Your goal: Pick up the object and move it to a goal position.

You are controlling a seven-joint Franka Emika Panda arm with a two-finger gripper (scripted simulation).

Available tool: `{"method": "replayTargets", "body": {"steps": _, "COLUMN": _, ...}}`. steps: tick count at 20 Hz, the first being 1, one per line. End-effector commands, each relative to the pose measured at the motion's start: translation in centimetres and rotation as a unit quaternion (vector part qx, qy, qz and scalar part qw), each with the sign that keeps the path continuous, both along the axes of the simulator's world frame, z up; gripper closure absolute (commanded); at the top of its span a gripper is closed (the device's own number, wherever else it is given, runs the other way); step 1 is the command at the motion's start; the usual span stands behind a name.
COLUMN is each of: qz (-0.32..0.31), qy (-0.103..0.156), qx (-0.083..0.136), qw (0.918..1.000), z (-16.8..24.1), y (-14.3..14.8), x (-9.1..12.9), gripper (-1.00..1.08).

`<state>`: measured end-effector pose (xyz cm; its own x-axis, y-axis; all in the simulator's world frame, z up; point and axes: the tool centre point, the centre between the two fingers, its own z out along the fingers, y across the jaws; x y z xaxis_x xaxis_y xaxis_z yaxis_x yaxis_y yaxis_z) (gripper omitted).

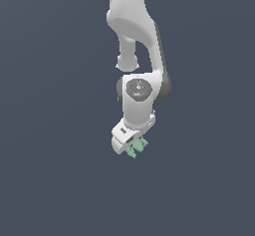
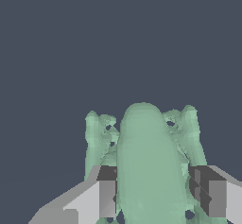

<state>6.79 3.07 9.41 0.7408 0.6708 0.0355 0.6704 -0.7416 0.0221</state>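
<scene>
The object [image 1: 137,148] is a small pale mint-green piece with ridged, notched edges. In the exterior view it pokes out below my white gripper [image 1: 133,145], near the middle of the frame. In the wrist view the object [image 2: 149,161] fills the space between my two fingers, and its rounded middle body runs away from the camera with ridged lobes on both sides. One dark pad [image 2: 108,190] presses one side and the other pad [image 2: 208,192] the other side. The gripper [image 2: 158,192] is shut on the object. I cannot tell from these views whether it rests on the floor.
A plain dark blue-grey surface [image 1: 50,180] surrounds the arm on all sides. No other objects, containers or edges show in either view. The white arm [image 1: 134,41] hangs down from the top of the exterior view.
</scene>
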Motion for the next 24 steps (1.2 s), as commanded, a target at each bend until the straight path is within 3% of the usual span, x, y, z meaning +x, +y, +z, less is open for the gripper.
{"method": "replayTargets", "body": {"steps": 1, "qz": -0.001, "qy": 0.001, "qx": 0.0, "qw": 1.0, "z": 1.0, "y": -0.9, "x": -1.0, "gripper": 1.08}}
{"method": "replayTargets", "body": {"steps": 16, "qz": -0.004, "qy": 0.014, "qx": -0.002, "qw": 0.9999, "z": 9.8, "y": -8.6, "x": -9.7, "gripper": 1.08}}
{"method": "replayTargets", "body": {"steps": 24, "qz": -0.005, "qy": 0.018, "qx": -0.003, "qw": 0.9998, "z": 13.6, "y": -11.6, "x": -12.9, "gripper": 1.08}}
